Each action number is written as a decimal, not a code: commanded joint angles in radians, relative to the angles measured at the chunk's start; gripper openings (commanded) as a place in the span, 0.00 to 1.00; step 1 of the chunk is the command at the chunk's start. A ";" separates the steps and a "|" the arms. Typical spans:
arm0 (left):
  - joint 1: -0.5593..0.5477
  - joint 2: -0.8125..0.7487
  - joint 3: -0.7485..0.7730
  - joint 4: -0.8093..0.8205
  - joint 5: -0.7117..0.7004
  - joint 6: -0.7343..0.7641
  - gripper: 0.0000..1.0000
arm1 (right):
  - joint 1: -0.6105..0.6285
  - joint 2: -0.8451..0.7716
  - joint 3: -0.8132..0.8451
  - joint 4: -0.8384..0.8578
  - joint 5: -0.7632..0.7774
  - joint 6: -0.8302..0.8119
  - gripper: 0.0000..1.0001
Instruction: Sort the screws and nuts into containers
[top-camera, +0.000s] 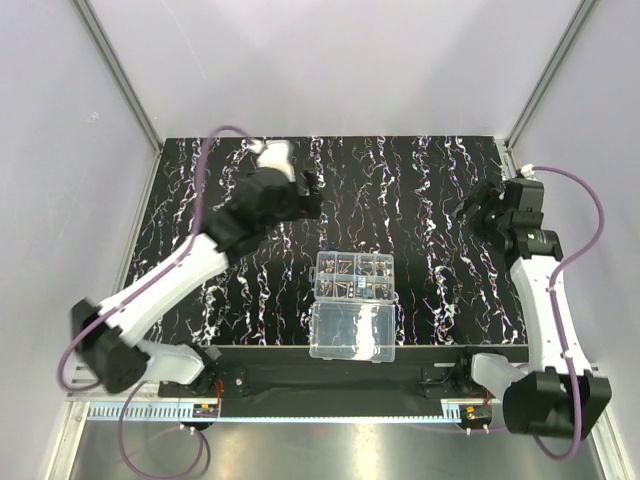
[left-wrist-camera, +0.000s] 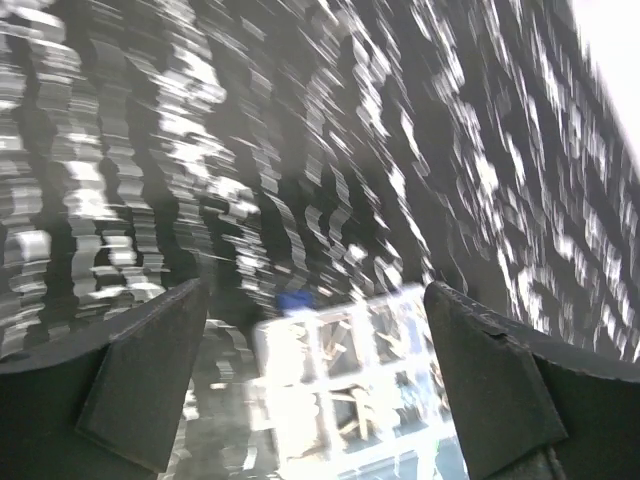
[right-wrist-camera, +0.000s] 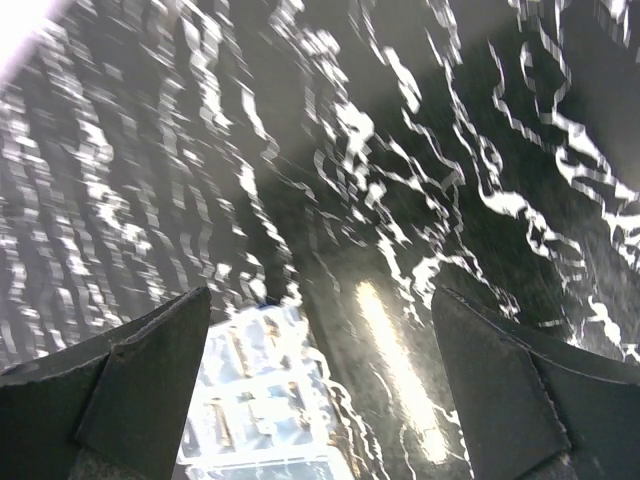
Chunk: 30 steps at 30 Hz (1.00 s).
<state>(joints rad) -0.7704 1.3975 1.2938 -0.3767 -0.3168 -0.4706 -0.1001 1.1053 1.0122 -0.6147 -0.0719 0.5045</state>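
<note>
The clear organizer box lies open in the middle of the mat, its containers on the far half. Small screws and nuts show as greyish bits inside several cells; I make out none loose on the mat. My left gripper hovers above the mat, behind and left of the box, open with nothing between its fingers. In the blurred left wrist view, the containers appear low between the spread fingers. My right gripper is off to the right, also open and empty. The right wrist view has the containers at lower left.
The box's plain lid half lies flat toward the near edge. The black mat carries white-purple streaks. Aluminium frame posts and white walls close in the sides and back.
</note>
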 joint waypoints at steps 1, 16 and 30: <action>0.071 -0.118 -0.112 -0.016 0.007 -0.031 0.98 | 0.002 -0.061 0.057 -0.020 0.009 -0.024 1.00; 0.517 -0.474 -0.315 -0.123 0.251 -0.003 0.99 | 0.002 0.027 0.184 0.156 -0.174 -0.109 1.00; 0.648 -0.494 -0.445 0.074 0.346 0.023 0.99 | 0.002 0.059 -0.041 0.506 -0.335 -0.121 1.00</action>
<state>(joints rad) -0.1287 0.9108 0.8406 -0.4152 -0.0109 -0.4957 -0.1001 1.1568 0.9695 -0.2276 -0.3374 0.4103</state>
